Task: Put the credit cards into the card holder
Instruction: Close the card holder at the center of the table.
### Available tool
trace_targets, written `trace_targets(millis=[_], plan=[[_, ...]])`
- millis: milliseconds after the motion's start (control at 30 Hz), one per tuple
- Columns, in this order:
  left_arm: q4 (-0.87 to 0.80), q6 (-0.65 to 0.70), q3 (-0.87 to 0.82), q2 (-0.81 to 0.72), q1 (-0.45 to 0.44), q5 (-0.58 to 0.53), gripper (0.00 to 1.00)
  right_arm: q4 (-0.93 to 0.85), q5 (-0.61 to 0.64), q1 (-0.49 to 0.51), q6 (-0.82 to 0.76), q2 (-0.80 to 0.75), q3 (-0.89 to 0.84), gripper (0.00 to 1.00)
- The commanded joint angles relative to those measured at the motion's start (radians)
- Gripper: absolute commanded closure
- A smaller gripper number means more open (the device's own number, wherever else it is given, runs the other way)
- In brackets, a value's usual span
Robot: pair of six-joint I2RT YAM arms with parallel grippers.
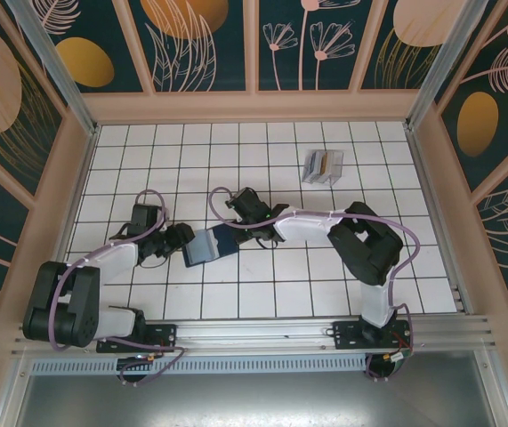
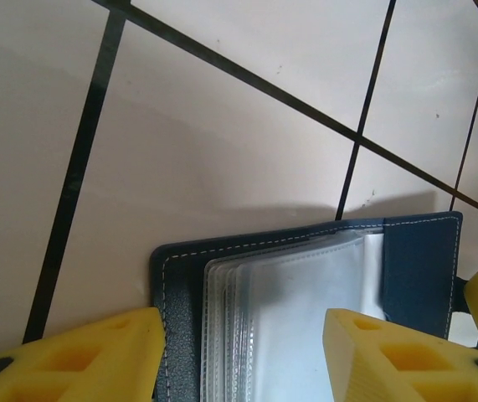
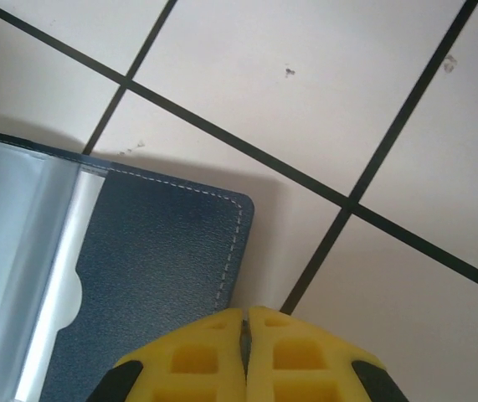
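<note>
The navy card holder point(image 1: 207, 245) lies open on the white tiled table between my two grippers, its clear sleeves point(image 2: 305, 318) facing up. My left gripper point(image 1: 181, 238) is at its left end, open. In the left wrist view its yellow fingers point(image 2: 79, 360) straddle the sleeves without closing on them. At the right flap point(image 3: 155, 268) sits my right gripper point(image 1: 236, 233), its fingers point(image 3: 213, 352) shut together at the flap's stitched edge. The credit cards point(image 1: 319, 164) stand in a clear rack at the back right, far from both grippers.
The clear slotted rack point(image 1: 334, 171) stands near the back right of the table. Wooden walls point(image 1: 431, 178) enclose the table on three sides. The arm bases point(image 1: 360, 334) sit on the metal rail at the near edge.
</note>
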Motion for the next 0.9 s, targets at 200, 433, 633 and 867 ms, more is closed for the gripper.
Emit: trace_targets(millis=[200, 433, 633, 867], plan=[[-0.131, 0.042, 0.049, 0.029, 0.001, -0.107, 0.37, 0.046, -0.042, -0.004, -0.001, -0.011, -0.023, 1.0], [-0.176, 0.04, 0.047, 0.015, 0.0, -0.154, 0.37, 0.048, -0.042, -0.004, 0.003, -0.003, -0.017, 1.0], [-0.184, 0.027, 0.03, -0.029, 0.0, -0.151, 0.35, 0.043, -0.054, -0.004, 0.007, 0.014, 0.009, 1.0], [-0.069, -0.019, -0.01, -0.083, 0.0, -0.027, 0.41, 0.086, -0.102, -0.003, 0.023, 0.015, -0.002, 1.0]])
